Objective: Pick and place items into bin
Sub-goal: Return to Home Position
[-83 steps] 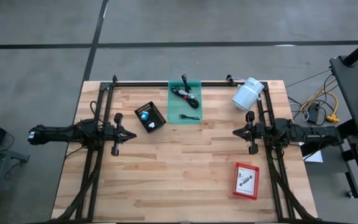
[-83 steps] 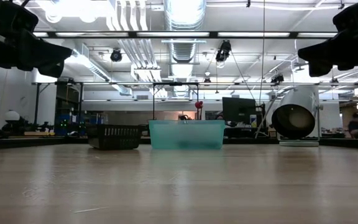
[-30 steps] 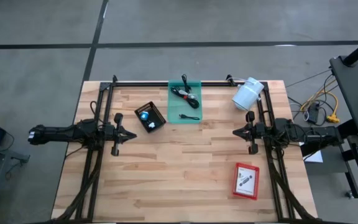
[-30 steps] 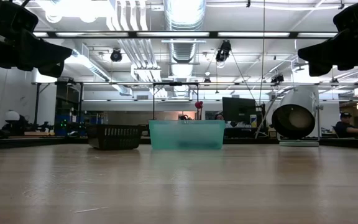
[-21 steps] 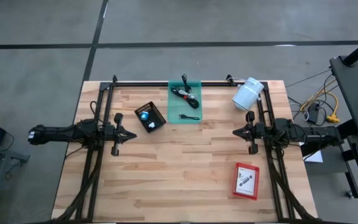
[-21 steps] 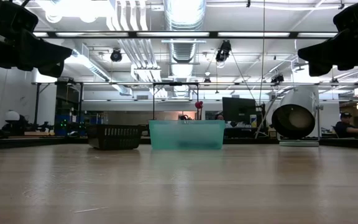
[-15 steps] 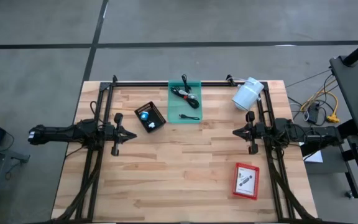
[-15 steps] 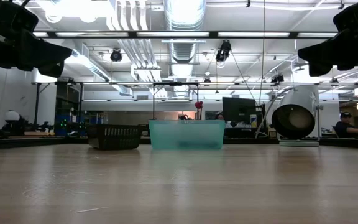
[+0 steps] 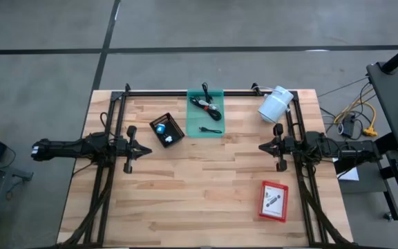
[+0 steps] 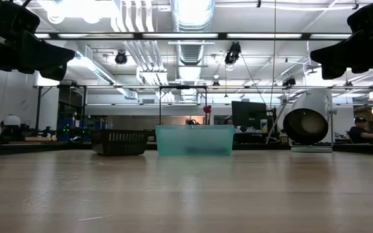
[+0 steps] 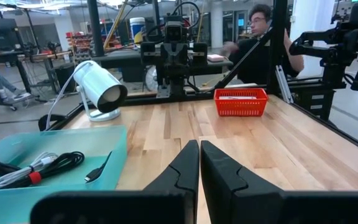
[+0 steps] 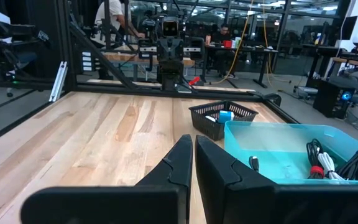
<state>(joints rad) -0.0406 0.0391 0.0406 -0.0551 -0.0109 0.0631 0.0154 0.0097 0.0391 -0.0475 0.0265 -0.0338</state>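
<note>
A teal bin [image 9: 206, 113] stands at the table's far middle, with a coiled black cable [image 9: 202, 104] and a small black piece [image 9: 211, 129] lying in it. Left of it, a black basket [image 9: 166, 129] holds a blue item and a white one. A red basket [image 9: 273, 200] at the near right holds a white box with a small dark-and-silvery piece pictured on it. My left gripper [image 9: 149, 149] hovers shut at the table's left, pointing level toward the middle, with bare wood ahead of its fingers. My right gripper [image 9: 260, 146] hovers shut at the right, facing it.
A white cylindrical lamp [image 9: 275, 104] stands at the far right corner on a stand. Black frame rails run along the table's left, right and far edges. Bare wood lies between the two grippers and toward the near edge. People sit in the room beyond the table [image 11: 266, 37].
</note>
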